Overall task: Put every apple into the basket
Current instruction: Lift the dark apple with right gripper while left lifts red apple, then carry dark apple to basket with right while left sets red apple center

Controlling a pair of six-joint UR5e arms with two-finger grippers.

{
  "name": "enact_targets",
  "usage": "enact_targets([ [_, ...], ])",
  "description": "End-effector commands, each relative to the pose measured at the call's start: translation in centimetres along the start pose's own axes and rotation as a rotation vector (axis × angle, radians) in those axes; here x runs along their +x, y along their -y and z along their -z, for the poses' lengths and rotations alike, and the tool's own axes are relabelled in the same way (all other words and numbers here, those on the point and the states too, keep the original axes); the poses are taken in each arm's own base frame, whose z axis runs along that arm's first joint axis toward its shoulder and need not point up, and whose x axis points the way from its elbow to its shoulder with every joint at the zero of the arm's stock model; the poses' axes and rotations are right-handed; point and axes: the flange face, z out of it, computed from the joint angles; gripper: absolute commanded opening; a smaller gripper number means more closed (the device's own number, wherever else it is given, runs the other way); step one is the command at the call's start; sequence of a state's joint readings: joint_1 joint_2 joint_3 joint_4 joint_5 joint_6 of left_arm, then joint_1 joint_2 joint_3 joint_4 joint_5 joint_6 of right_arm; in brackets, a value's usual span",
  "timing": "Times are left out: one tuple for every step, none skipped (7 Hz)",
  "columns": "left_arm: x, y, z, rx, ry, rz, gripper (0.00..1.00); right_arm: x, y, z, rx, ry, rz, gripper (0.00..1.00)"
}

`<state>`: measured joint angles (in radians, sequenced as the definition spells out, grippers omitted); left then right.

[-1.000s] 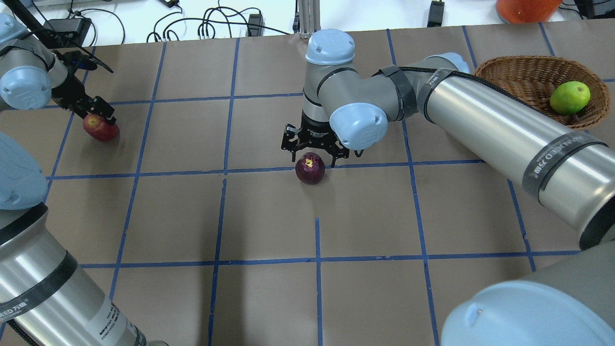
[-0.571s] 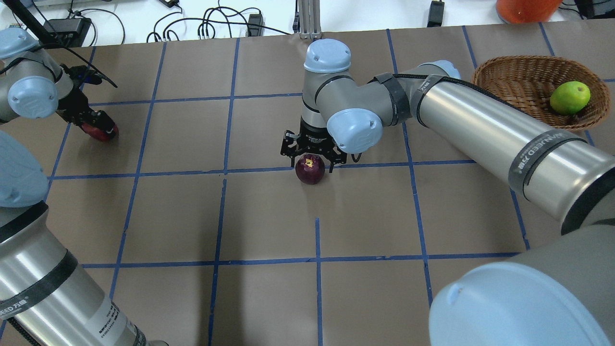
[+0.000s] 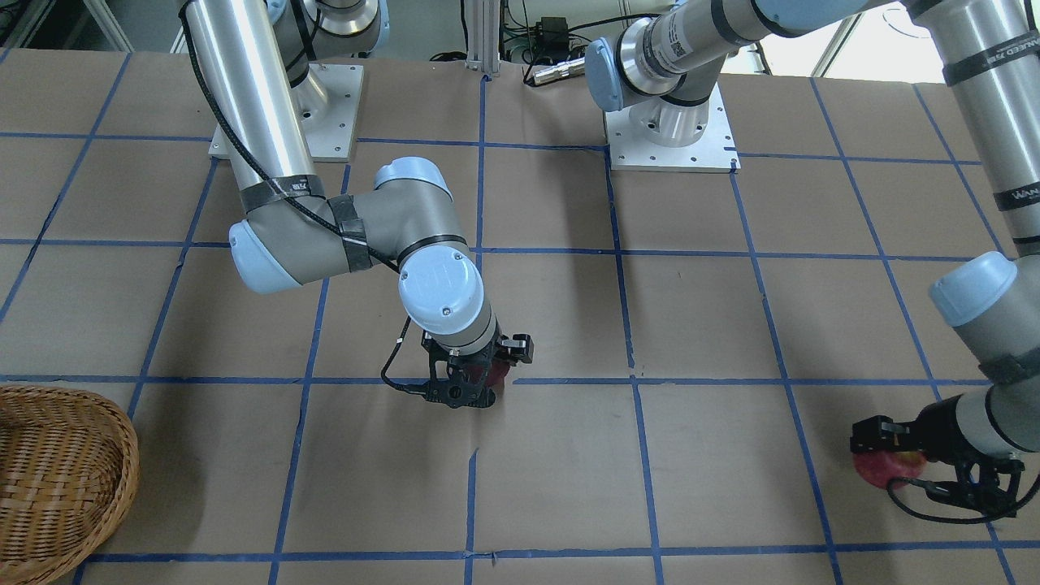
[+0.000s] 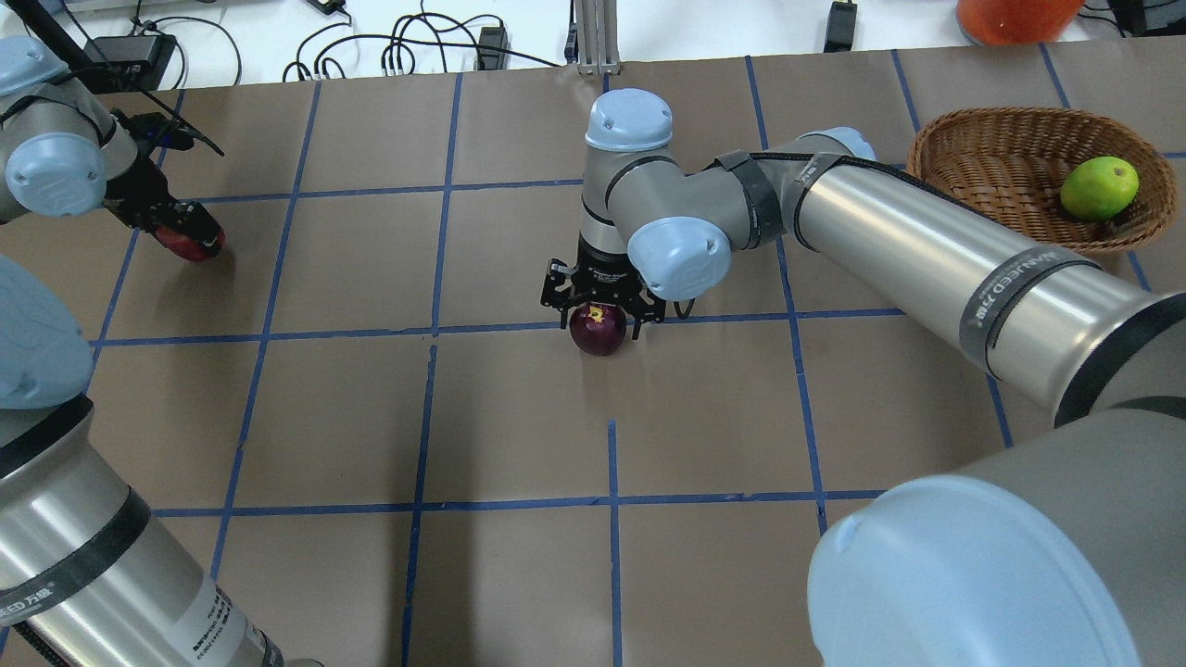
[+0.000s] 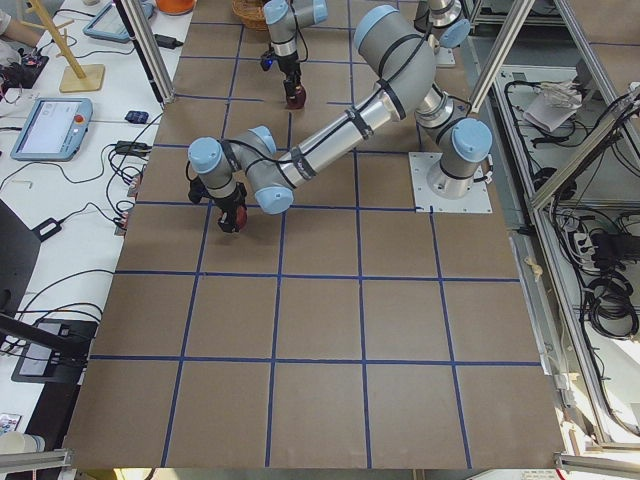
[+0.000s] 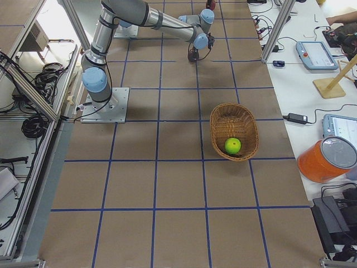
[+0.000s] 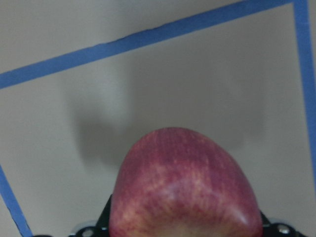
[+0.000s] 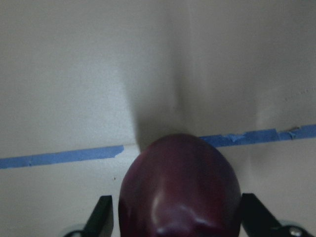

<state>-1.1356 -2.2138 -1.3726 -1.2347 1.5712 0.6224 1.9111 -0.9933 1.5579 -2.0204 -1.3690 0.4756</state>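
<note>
Straddling purple apple (image 4: 598,335) w/ R gripper (image 4: 599,322) near middle of table (image 4: 519,426), wrist tilted a bit off straight down. Sitting narrow around it: in R wrist view, black fingers (image 8: 102,217) showing right at both flanks of the fruit, one side maybe w/ a hairline gap, so can't tell if actually squeezing. Sitting right by a blue tape line (image 8: 59,158), purple apple hiding part of it.

Clamping red apple (image 7: 185,192) w/ L gripper (image 4: 188,236) far over on robot's L side, well apart from the purple one. Hugging both sides of the fruit w/ black finger parts in L wrist view, apple filling lower frame, brown paper + tape beyond. Can't tell if lifted off the surface or touching it.

Lying inside basket (image 4: 982,148): green apple (image 4: 1099,187), toward the end nearest table's R edge. Standing at far-R part of table, basket well apart from both grippers.
</note>
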Motion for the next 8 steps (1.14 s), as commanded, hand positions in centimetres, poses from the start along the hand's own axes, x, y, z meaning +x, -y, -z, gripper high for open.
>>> enact_targets([
  [10.0, -2.8, 1.8, -0.041, -0.044, 0.144, 0.04, -0.1, 0.2, 2.0, 0.038, 0.01, 0.003, 0.0],
  [16.4, -3.8, 2.3, -0.039, -0.061, 0.21, 0.04, 1.6, 0.1, 6.9, 0.088, 0.028, -0.013, 0.0],
  [23.1, -4.9, 2.1, -0.058, -0.054, 0.277, 0.04, 7.1, 2.1, 11.4, 0.121, -0.007, -0.074, 0.0],
  [30.9, -5.6, 1.7, -0.057, -0.045, 0.376, 0.04, 14.5, 4.6, 15.4, 0.13, -0.059, -0.068, 0.0],
  [39.1, -4.8, 0.4, 0.022, -0.029, 0.419, 0.04, 21.9, 7.0, 18.6, 0.157, -0.111, -0.038, 0.0],
  [46.9, -5.1, -0.7, 0.117, -0.041, 0.437, 0.05, 29.2, 9.0, 20.9, 0.176, -0.131, -0.061, 0.0],
  [52.6, -6.6, -3.2, 0.1, -0.038, 0.464, 0.05, 34.9, 10.5, 22.8, 0.196, -0.149, 0.02, 0.0],
  [55.0, -7.3, -4.9, 0.074, -0.027, 0.445, 0.06, 40.0, 12.4, 22.8, 0.177, -0.211, 0.108, 0.0],
])
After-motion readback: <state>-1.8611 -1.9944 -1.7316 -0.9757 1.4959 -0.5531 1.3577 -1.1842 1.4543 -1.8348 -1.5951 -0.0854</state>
